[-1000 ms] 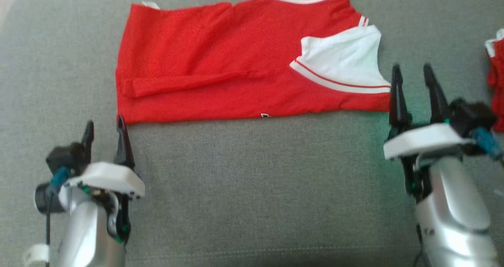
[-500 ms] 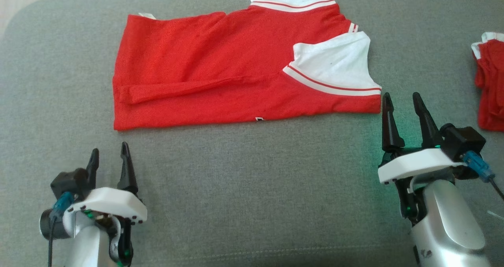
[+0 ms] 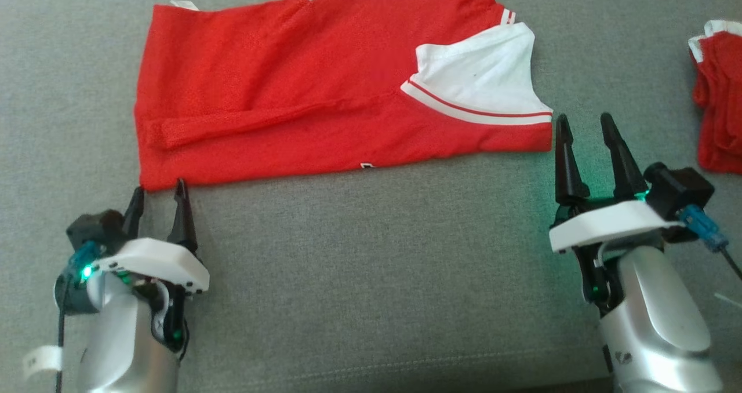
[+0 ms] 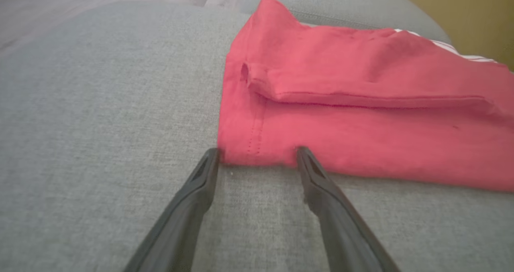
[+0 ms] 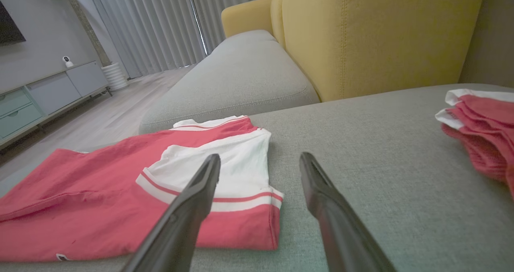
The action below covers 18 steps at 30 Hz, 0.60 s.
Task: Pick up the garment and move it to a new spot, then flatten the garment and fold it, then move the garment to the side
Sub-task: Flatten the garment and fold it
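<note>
While the red garment (image 3: 301, 91) lies flat on the grey sofa cushion (image 3: 371, 277), folded lengthwise with 1 white sleeve (image 3: 481, 80) turned over its right part, both grippers stand at its near edge. The left gripper (image 3: 159, 186) is open and holds nothing; in the left wrist view its 2 fingers (image 4: 200, 183) reach the hem at the garment's near left corner, with the corner between the tips. The right gripper (image 3: 583, 117) is also open and empty, just beside the near right corner, its fingers apart. Another red and white cloth pile (image 3: 716, 97) sits far right on the cushion, well apart from the garment.
</note>
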Tool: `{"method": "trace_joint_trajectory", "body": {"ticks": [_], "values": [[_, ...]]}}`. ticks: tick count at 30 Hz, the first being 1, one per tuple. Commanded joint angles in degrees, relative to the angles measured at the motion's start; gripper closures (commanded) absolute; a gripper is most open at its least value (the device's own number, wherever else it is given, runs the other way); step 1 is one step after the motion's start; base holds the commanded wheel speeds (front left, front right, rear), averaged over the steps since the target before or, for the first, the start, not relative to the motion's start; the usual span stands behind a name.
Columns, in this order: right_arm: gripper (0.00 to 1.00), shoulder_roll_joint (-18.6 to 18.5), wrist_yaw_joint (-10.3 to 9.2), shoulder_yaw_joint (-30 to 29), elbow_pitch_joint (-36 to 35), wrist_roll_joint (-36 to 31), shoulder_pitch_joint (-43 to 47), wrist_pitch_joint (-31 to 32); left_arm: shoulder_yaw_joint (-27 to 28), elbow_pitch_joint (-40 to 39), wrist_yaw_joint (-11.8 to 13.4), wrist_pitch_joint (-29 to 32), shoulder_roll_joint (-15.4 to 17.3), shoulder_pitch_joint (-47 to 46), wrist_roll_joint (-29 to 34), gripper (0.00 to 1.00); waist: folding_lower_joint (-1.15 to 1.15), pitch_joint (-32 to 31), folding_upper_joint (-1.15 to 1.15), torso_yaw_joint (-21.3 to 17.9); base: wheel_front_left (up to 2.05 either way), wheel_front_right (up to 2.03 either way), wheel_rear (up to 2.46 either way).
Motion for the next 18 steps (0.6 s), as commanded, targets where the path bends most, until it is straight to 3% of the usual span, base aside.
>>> {"method": "trace_joint_trajectory", "body": {"ticks": [1, 18], "values": [[0.00, 0.3, 0.19, 1.5, -2.1, 0.3, -1.7, -0.6, 1.8, 0.0, -0.4, -0.7, 1.9, -1.9, -0.3, 0.00, 0.00, 0.5, 0.00, -0.4, 0.00, 0.00, 0.00], [0.00, 0.3, 0.19, 1.7, -2.5, 0.6, -3.5, -0.6, 2.7, 10.3, -1.0, -0.7, 2.9, -7.2, -0.6, 0.00, 0.00, 3.2, 0.00, -1.1, 0.00, 0.00, 0.00]]}}
